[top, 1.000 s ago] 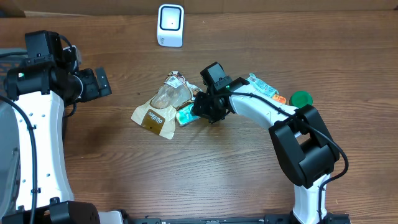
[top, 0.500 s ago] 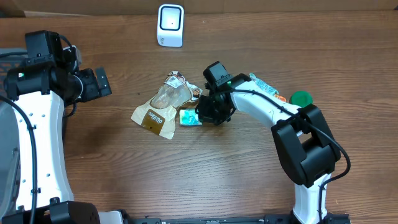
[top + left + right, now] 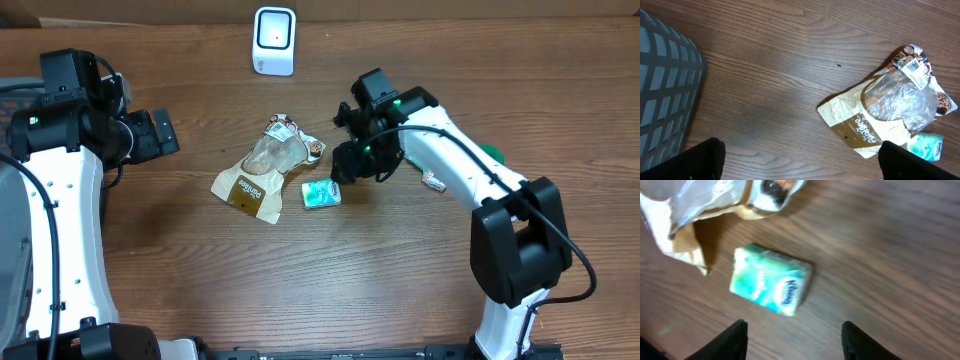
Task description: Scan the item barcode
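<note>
Two end effectors are in view, and both are empty. The right end effector [image 3: 797,342] hangs above the tissue pack [image 3: 771,286] with its fingers [image 3: 735,340] partly spread and nothing between them. The pack lies flat on the tabletop [image 3: 400,290], free of any grip, its printed face up. No barcode shows on it in these views.

Just beside the pack, on the side toward the left arm, sprawls a crumpled brown paper bag [image 3: 262,170] with a clear window. In the right wrist view the bag's torn corner comes near the pack without touching it. A white barcode label [image 3: 914,65] sits on the bag's far end.

At the far edge of the tabletop stands the white scanner [image 3: 273,40], upright and well apart from the pack. The bag's far end lies on part of the tabletop between them, while the right arm crosses the tabletop on the pack's other side. A small pale packet [image 3: 433,182] pokes out beside that arm.

The left end effector [image 3: 152,135] is held off to its own side with its fingers [image 3: 695,160] spread as wide as they go — well clear of bag and pack. A grey mesh basket [image 3: 665,85] sits beyond it at the tabletop's edge.
</note>
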Available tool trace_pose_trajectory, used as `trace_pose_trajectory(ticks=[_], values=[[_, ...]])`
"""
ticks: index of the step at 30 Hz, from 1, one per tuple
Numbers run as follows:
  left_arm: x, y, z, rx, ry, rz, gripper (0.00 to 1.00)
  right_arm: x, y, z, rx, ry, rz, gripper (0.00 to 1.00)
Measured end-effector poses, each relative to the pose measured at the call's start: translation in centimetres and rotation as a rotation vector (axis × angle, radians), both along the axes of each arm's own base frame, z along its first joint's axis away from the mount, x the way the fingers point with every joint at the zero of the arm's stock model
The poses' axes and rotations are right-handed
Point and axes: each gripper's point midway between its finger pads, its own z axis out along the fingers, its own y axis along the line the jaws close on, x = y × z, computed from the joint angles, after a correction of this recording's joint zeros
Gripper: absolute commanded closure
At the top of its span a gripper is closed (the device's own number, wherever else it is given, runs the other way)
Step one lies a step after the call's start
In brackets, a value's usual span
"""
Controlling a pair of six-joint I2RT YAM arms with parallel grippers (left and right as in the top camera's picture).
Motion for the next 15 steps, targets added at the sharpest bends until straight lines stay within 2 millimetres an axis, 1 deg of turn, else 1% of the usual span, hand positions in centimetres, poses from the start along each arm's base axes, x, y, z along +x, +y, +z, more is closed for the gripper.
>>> trace_pose_trajectory(ticks=[1, 2, 3, 6, 9, 11, 12, 15], values=[[0.0, 0.0, 0.0, 0.000, 0.000, 0.000, 0.00, 0.4, -0.2, 0.0, 0.003, -0.003, -0.025, 0.74], [0.0, 0.0, 0.0, 0.000, 0.000, 0.000, 0.00, 0.7, -0.1, 0.1, 0.014, -0.001, -0.056, 0.76], [0.0, 0.0, 0.0, 0.000, 0.000, 0.000, 0.00, 1.3, 0.1, 0.3, 0.033, 0.001, -0.108, 0.77], [0.0, 0.0, 0.0, 0.000, 0.000, 0.000, 0.00, 2.0, 1.0, 0.6, 0.070, 0.016, -0.214, 0.77], [0.0, 0.0, 0.0, 0.000, 0.000, 0.000, 0.01, 2.4, 2.9, 0.9, 0.091, 0.025, -0.339, 0.77], [0.0, 0.0, 0.0, 0.000, 0.000, 0.000, 0.00, 2.1, 4.2, 0.8, 0.079, 0.027, -0.404, 0.77], [0.0, 0.0, 0.0, 0.000, 0.000, 0.000, 0.00, 1.9, 5.2, 0.8, 0.073, 0.023, -0.444, 0.77], [0.0, 0.0, 0.0, 0.000, 0.000, 0.000, 0.00, 1.7, 7.2, 0.2, 0.066, 0.005, -0.512, 0.77]])
